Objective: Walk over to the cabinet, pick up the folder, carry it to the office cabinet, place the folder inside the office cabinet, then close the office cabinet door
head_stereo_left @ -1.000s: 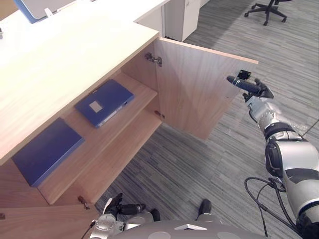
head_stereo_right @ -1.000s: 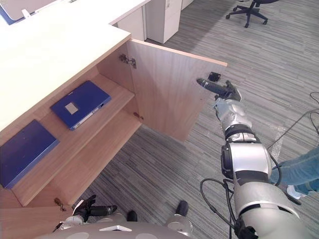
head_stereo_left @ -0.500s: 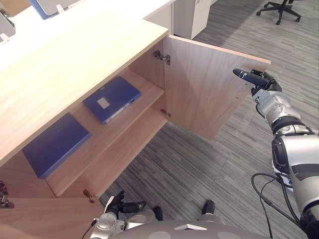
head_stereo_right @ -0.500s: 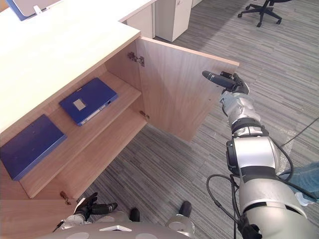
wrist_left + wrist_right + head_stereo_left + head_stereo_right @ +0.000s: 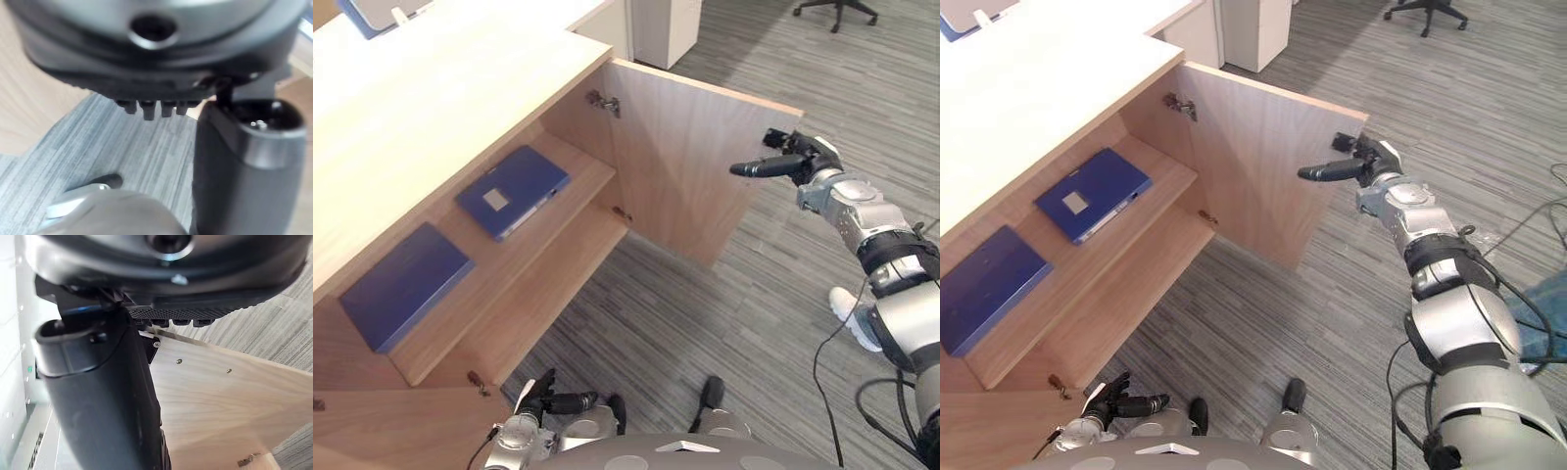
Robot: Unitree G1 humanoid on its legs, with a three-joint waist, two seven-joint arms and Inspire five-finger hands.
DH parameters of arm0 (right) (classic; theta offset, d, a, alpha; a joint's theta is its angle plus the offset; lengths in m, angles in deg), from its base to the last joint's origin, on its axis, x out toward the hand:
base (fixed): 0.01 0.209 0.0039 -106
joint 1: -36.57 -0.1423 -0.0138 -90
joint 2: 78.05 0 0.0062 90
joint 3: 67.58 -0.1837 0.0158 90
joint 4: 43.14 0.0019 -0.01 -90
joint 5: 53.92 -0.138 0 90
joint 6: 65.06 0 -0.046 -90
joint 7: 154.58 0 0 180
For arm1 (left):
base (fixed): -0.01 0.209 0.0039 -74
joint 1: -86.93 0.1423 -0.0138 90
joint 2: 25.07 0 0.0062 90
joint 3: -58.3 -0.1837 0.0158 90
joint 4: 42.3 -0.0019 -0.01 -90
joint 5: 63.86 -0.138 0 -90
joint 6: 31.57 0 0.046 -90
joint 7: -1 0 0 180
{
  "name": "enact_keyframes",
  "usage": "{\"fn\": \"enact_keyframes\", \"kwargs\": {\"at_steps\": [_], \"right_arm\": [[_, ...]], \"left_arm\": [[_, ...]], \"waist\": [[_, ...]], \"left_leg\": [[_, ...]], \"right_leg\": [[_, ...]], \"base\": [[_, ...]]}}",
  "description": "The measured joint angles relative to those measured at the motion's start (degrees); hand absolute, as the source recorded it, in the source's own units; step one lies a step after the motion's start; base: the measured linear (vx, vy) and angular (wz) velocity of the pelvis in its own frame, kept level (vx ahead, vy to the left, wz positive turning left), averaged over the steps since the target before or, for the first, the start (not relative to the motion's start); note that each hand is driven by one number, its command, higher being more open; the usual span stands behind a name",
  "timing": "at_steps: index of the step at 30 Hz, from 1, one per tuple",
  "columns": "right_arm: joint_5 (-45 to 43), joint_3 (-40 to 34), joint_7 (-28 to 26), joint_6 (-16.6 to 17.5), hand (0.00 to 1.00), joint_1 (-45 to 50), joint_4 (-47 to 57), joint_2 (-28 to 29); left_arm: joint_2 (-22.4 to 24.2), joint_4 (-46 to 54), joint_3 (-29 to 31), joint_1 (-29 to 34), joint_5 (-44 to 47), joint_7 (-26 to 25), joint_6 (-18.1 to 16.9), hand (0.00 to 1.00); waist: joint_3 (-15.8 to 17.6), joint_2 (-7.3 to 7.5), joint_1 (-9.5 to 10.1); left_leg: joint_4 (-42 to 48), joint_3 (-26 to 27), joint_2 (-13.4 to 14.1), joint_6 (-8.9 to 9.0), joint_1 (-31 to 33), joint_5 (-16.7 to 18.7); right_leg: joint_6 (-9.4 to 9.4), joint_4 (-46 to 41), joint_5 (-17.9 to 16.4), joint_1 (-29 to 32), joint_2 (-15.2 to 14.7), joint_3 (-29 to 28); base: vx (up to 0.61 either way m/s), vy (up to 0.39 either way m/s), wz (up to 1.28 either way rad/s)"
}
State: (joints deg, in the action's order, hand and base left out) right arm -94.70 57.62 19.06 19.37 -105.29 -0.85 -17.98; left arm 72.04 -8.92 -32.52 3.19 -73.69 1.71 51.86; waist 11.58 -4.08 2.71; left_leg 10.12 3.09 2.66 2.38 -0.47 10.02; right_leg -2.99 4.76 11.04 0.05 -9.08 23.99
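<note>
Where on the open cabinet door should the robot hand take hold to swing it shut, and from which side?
Take the door at its free edge, farthest from the hinges, for leverage. Its inner face is toward the robot, so likely reach round that edge from the far side and pull. The open right robot hand is beside it.

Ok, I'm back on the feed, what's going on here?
The right hand is raised at the free edge of the open door, fingers straight; whether it touches the door cannot be told. Two blue folders lie flat on the upper shelf inside the cabinet. The left hand hangs low by the robot, holding nothing. Closing the door looks like what is left to do.
</note>
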Motion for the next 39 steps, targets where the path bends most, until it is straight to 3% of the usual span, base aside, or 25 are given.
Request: {"fn": "enact_keyframes", "kwargs": {"at_steps": [4,8,13,16,22,25,32,35,39], "right_arm": [[0.0,8.0,-2.9,0.0,1.00,4.0,15.4,-7.7],[2.8,19.1,-13.2,0.5,1.00,4.0,33.9,-15.3],[6.8,26.8,-26.0,3.7,1.00,5.1,48.2,-16.3],[6.8,29.1,-30.2,5.1,1.00,5.9,54.7,-16.2],[6.8,29.5,-31.8,5.1,1.00,6.1,58.7,-18.6],[6.8,28.1,-31.9,5.2,1.00,7.9,60.5,-20.5],[10.1,21.6,-31.0,5.4,1.00,19.0,57.0,-20.5],[15.8,17.4,-29.8,5.4,1.00,23.5,50.5,-17.1],[23.2,9.7,-26.2,6.1,1.00,29.5,40.8,-11.2]], "left_arm": [[0.0,0.3,1.1,0.0,-2.2,0.0,0.0,1.00],[0.1,0.3,1.6,-0.2,-5.1,0.2,0.0,1.00],[0.1,-1.4,1.7,0.1,-6.7,0.8,0.2,1.00],[0.1,-1.4,2.8,0.6,-7.1,1.0,0.2,1.00],[-1.1,-1.7,4.4,1.0,-7.9,1.2,0.2,1.00],[-1.3,-1.9,4.4,1.0,-8.3,1.2,0.3,1.00],[-0.4,-1.9,3.9,0.9,-8.2,1.3,0.3,1.00],[-0.2,-2.4,4.0,1.0,-5.8,1.3,0.3,1.00],[1.0,-3.6,4.0,1.0,-3.6,1.3,0.5,1.00]], "waist": [[-0.1,-0.03,-0.56],[-1.0,0.04,-1.43],[-6.0,0.76,0.26],[-6.6,1.78,1.41],[-9.1,5.65,1.92],[-9.6,6.41,1.95],[-9.9,5.02,3.49],[-9.9,4.64,3.61],[-9.6,3.08,3.42]], "left_leg": [[0.3,0.3,2.0,1.02,0.0,0.1],[-0.9,0.4,4.1,3.06,0.1,-1.0],[-5.3,-0.1,5.3,4.18,0.1,-4.1],[-5.6,-0.2,5.3,4.50,0.0,-4.4],[-5.4,0.7,4.9,4.40,0.4,-4.4],[-5.3,0.9,4.9,4.33,0.9,-4.3],[-5.3,0.8,4.9,4.33,1.0,-4.3],[-5.3,0.3,4.7,4.24,0.9,-4.4],[-6.6,-0.8,3.4,3.31,-0.9,-5.0]], "right_leg": [[0.55,0.3,-1.1,0.2,1.7,-0.3],[1.64,0.3,-1.9,1.1,4.2,-0.6],[2.69,0.3,-2.6,2.9,5.5,0.0],[2.71,0.3,-2.6,3.0,5.5,0.1],[2.50,0.3,-2.3,3.6,5.2,-0.8],[2.55,0.3,-2.2,4.0,5.1,-1.0],[2.62,0.3,-2.1,4.0,5.2,-0.9],[2.61,0.3,-2.0,3.8,5.0,-0.6],[2.17,0.3,-2.1,2.1,3.7,0.2]], "base": [[-0.04,-0.098,-0.14],[-0.03,-0.093,-0.07],[0.01,-0.064,0.09],[-0.02,0.020,0.04],[-0.03,0.053,-0.07],[-0.01,0.041,-0.03],[0.01,0.028,0.01],[0.01,0.046,0.05],[0.00,0.075,0.14]]}}
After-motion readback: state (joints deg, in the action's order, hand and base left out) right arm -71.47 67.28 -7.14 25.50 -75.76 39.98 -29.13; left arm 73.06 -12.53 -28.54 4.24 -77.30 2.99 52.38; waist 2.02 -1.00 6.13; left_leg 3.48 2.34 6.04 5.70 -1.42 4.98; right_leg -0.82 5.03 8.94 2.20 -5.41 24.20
